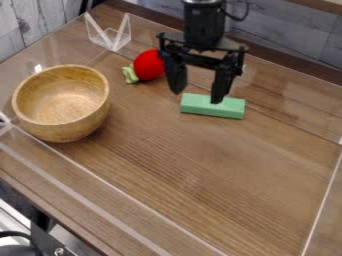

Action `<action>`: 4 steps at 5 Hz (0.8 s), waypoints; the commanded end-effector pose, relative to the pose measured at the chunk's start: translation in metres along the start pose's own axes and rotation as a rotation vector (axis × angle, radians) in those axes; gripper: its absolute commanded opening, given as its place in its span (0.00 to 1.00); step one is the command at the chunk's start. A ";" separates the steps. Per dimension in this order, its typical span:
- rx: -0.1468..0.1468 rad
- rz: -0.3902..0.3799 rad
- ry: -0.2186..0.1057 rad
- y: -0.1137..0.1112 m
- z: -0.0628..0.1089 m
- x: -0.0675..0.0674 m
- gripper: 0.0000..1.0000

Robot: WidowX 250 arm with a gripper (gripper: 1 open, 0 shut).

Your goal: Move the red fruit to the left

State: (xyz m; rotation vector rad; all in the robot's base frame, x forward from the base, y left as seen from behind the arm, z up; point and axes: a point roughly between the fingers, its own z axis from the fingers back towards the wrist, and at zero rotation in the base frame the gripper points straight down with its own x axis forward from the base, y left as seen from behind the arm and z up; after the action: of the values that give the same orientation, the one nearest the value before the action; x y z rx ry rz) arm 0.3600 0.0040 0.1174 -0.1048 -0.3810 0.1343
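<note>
We're at the approach step, pre-grasp, as we judge it: the claw hangs w/ its two dark fingers spread apart and nothing between them. The red fruit isn't picked up yet; it sits on the worktop, just off the claw's one finger on the side toward the wooden bowl, and a bit farther back. Can't tell if that finger touches the fruit or only overlaps it in view; looks very close either way. Its green leafy end points away from the claw, toward the bowl.

The other finger stands over or right at the green block, which lies in front of the claw, nearer the camera. The bowl is well apart from the claw, beyond the fruit.

Next move, in our view: shift the claw sideways toward the fruit & slightly back so the fruit sits between the fingers, drop, close, then carry it leftward. Care needed w/ the block, since a finger might nudge it on the way.
</note>
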 end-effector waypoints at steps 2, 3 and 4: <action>0.046 0.042 -0.086 -0.002 0.037 0.022 1.00; 0.061 0.098 -0.052 -0.004 0.041 0.009 1.00; 0.068 0.156 -0.012 -0.004 0.040 -0.004 1.00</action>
State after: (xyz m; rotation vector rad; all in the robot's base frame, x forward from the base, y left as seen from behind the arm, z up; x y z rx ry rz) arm 0.3428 0.0037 0.1293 -0.0616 -0.3104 0.3019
